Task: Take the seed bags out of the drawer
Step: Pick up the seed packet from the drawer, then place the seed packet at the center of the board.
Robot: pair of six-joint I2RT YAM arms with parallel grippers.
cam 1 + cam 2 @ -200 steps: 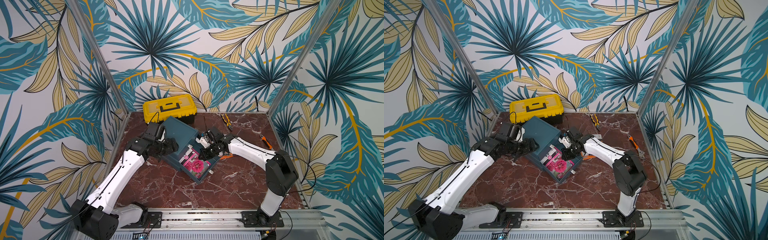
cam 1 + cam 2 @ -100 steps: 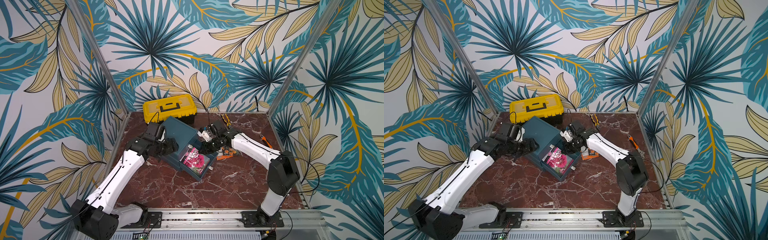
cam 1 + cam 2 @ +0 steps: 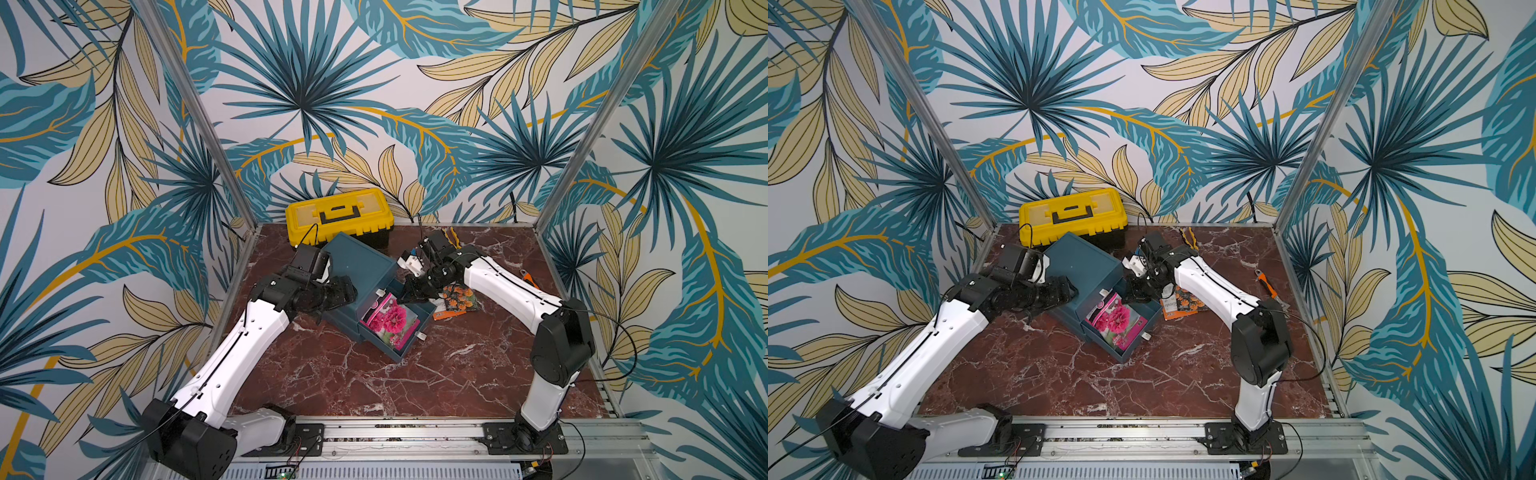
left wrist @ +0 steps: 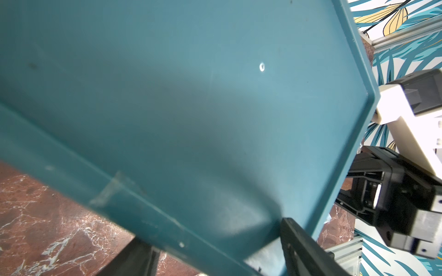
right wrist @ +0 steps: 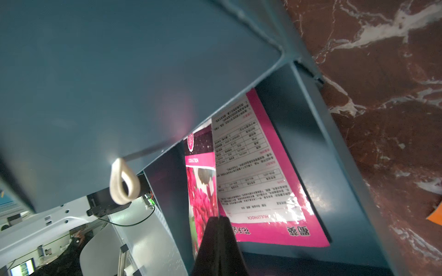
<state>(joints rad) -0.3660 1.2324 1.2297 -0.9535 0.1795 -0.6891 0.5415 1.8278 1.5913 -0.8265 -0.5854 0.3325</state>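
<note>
Status of seed bags: task is judged part done. One orange bag is seen out on table, just beside drawer on R arm's side. A 2nd orange edge under it is suspected, not confirmed. The magenta bags are not yet out. Two are seen in R wrist view, overlapping, one label-back up and one flower-face up. Both are left to be lifted out to table. Nothing else is made out in there.

The drawer is the lower one of teal cabinet, and is pulled out. The face above it, w/ white loop pull, is shut, contents not seen.

R gripper: fingers are pressed together, tip at edge of the magenta bags. Whether a bag edge is pinched cannot be told.

L gripper: set against cabinet's side, away from drawer opening. In L wrist view fingers are held apart w/ a cabinet edge between them. It is judged clamped there as a brace.

The yellow toolbox at back wall has its lid shut, contents unseen.
</note>
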